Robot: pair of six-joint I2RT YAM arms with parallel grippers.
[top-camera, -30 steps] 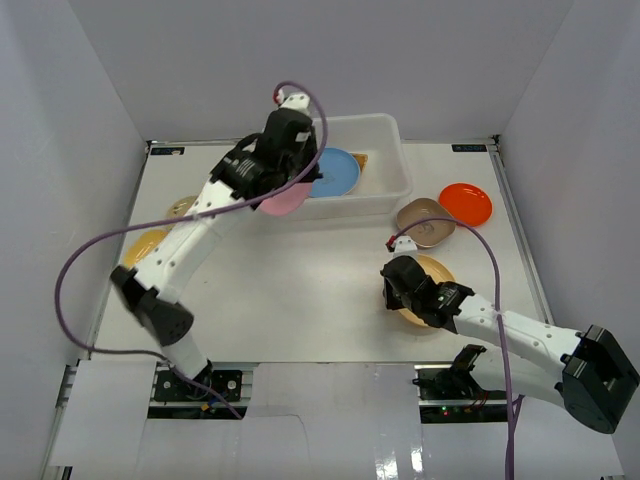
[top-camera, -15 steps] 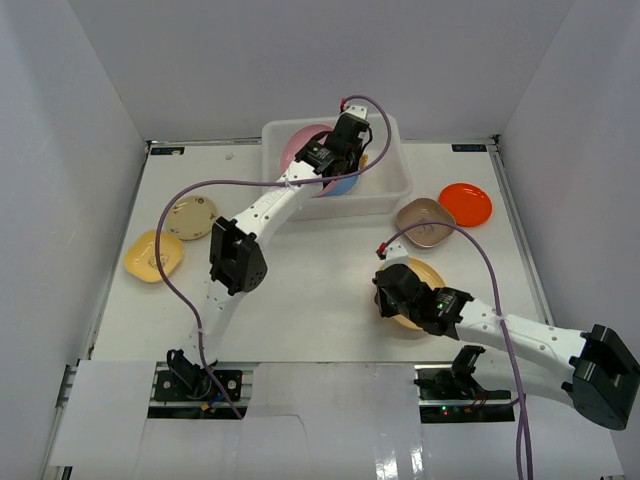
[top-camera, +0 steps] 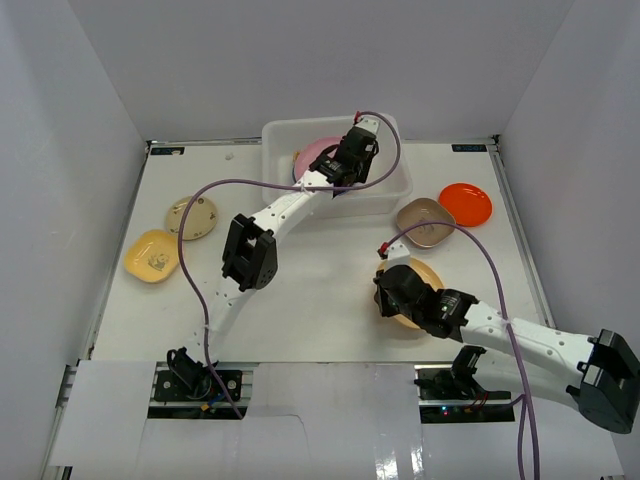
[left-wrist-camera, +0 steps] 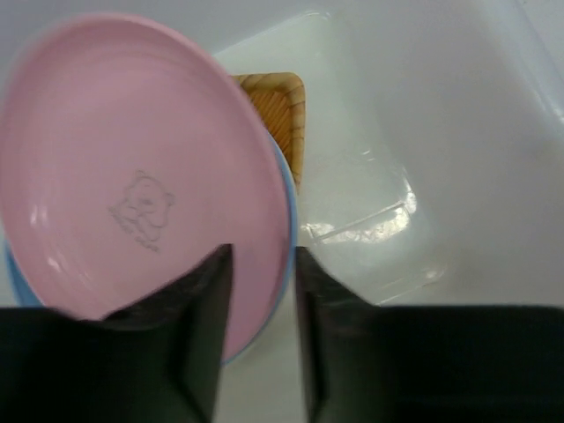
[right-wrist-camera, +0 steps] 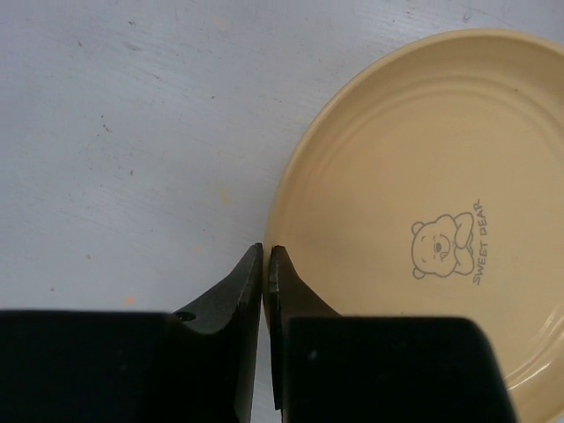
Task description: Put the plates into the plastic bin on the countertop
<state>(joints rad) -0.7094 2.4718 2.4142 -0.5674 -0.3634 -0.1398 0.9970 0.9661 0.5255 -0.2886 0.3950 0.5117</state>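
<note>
While the left gripper (top-camera: 357, 148) hangs inside the plastic bin (top-camera: 400, 186), the overhead view shows the pink plate (top-camera: 316, 153) down at the bin's left end. A second back that plate was held outside the bin's near wall, so it has now crossed the rim. On the countertop (top-camera: 300, 290), an orange plate (top-camera: 465, 204) and a brown dish (top-camera: 425, 222) sit just right of the bin. A beige plate (top-camera: 192, 217) and a yellow dish (top-camera: 152, 255) lie well to its left. The right gripper (top-camera: 384, 293) is low at the edge of the tan bear-print plate (top-camera: 425, 277), near-right of the bin. Left wrist view: the pink plate (left-wrist-camera: 132, 185) rests tilted on the blue plate (left-wrist-camera: 284, 273), with the wicker tray (left-wrist-camera: 280, 115) behind them toward the bin's far wall. The left gripper (left-wrist-camera: 262, 256) has its jaws part-way apart, the pink rim loose in the gap, so I judge it released. Right wrist view: the right gripper (right-wrist-camera: 265, 250) is pinched to a sliver at the rim of the tan bear-print plate (right-wrist-camera: 423, 238), and the rim looks caught between the fingers. One more plate is binned; the next lift looks ready.
</note>
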